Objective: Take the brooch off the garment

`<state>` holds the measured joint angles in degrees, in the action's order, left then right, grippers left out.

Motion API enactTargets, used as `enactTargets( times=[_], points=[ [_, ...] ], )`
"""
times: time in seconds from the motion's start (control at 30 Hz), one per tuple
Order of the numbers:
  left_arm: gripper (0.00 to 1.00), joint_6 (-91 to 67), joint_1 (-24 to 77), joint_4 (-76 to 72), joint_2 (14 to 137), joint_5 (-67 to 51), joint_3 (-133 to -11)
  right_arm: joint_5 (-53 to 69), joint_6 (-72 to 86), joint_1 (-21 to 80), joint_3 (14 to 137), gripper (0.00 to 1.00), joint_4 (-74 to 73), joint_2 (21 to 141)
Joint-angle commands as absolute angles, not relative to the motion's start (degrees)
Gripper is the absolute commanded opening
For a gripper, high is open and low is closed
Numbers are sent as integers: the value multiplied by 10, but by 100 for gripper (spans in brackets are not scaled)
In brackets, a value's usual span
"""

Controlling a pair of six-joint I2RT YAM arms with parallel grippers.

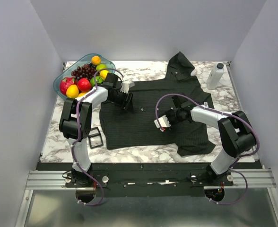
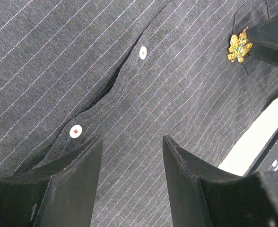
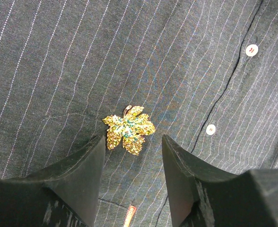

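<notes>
Right tool (image 3: 133, 138), jaws apart around gold leaf brooch (image 3: 129, 128), pinned on pinstriped garment (image 3: 58, 56)

Marble table (image 1: 54, 142) (white, grey-veined) between plain walls (image 1: 143, 28).

A gold, leaf-shaped, glittering metal brooch (image 3: 129, 130) with a green centre is seen lying on the black, white-pinstriped fabric garment (image 3: 58, 56). It is flanked by the black right tool (image 3: 133, 140), whose jaws are held apart, one tip just beside the leaf. Two small round white buttons (image 3: 251, 49) are set along the placket (image 3: 233, 90).
</notes>
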<state>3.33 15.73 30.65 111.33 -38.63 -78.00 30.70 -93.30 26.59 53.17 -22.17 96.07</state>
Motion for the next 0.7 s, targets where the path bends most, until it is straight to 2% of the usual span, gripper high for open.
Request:
enactTargets(
  times=[0.0,0.33,0.5,0.67],
  points=[
    [61,28,155,301,1114,-393,-795,309,-924,271,531,58,-207,961],
    [61,30,155,305,1120,-396,-807,341,-860,270,556,36,-169,956],
    [61,29,155,305,1120,-397,-806,337,-822,272,566,29,-161,964],
    [61,27,155,301,1120,-398,-805,313,-770,273,570,27,-127,969]
  ],
)
